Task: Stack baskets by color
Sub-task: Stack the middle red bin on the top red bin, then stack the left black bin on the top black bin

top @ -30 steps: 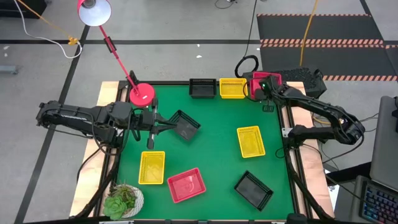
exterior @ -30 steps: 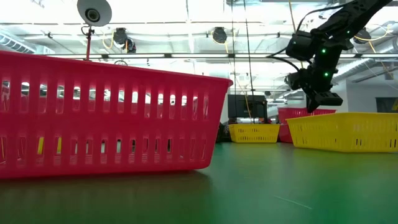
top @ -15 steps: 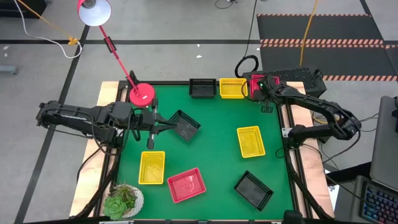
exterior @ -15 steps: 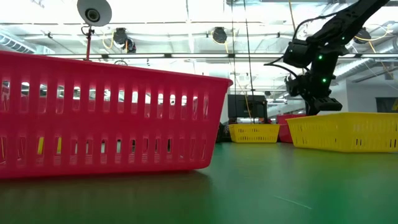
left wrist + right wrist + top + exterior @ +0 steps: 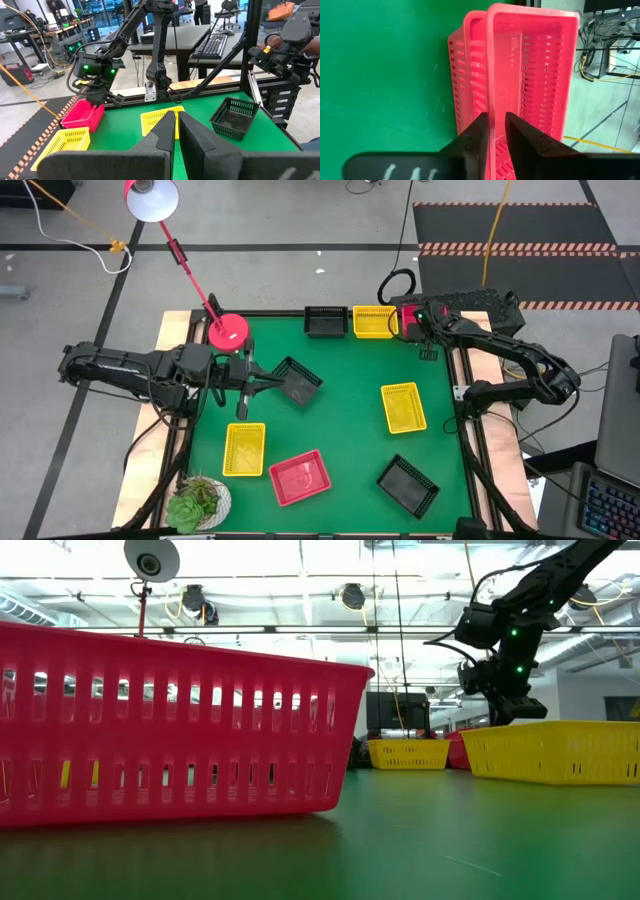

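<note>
Nearest the front edge of the green surface (image 5: pixel 340 405) lie a red-pink basket (image 5: pixel 299 477), a yellow basket (image 5: pixel 244 448) and a black basket (image 5: pixel 408 485); further in, a second yellow basket (image 5: pixel 403 407) sits right of centre; the left claw (image 5: pixel 262 385) hangs over the left side just beside a tilted black basket (image 5: pixel 297 381), its fingers together on nothing; along the far edge stand a third black basket (image 5: pixel 325 321) and a third yellow one (image 5: pixel 373 321); in the far right corner the right claw (image 5: pixel 492 131) straddles the wall of the upper of two nested red-pink baskets (image 5: pixel 520 75), fingers slightly apart, and whether they clamp it I cannot tell.
</note>
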Controlling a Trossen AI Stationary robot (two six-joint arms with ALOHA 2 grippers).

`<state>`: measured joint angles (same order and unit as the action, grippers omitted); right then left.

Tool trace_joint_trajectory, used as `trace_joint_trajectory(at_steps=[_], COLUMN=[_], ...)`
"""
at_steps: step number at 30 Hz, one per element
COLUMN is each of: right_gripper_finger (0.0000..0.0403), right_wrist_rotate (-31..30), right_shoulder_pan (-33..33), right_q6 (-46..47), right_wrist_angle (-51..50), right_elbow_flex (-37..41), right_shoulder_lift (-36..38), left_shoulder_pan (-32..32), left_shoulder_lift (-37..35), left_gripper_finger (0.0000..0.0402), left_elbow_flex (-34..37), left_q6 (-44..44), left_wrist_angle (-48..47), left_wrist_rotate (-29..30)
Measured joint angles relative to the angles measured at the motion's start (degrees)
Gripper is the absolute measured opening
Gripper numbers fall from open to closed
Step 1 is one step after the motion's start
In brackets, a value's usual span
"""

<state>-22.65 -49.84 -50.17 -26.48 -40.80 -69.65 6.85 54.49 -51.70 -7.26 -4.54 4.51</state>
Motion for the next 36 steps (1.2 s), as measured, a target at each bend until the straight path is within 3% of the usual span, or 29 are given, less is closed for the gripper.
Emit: trace_joint_trajectory(at_steps=[14, 22, 36], right_gripper_finger=[0.0138, 0.0150, 0.0144], right_wrist_rotate=[-1.30, -1.07, -1.09], right_shoulder_pan=[0.04, 0.42, 17.16], right_q6=[2.04, 3.01, 9.63], right_wrist_angle=[-0.06, -0.57, -2.03], right_elbow_flex=[0.00, 0.00, -0.01], right_shoulder_lift=[2.36, 5.41, 15.31], left_shoulder_pan=[-0.01, 0.00, -0.01], left_shoulder_lift=[-0.01, 0.00, 0.01], left_gripper_finger=[0.0026, 0.0026, 0.0026], left_elbow_flex=[0.00, 0.00, 0.00], left_q6=[-0.01, -0.01, -0.01], left_wrist_angle=[-0.04, -0.02, 0.13], left_wrist_rotate=[0.00, 0.00, 0.04])
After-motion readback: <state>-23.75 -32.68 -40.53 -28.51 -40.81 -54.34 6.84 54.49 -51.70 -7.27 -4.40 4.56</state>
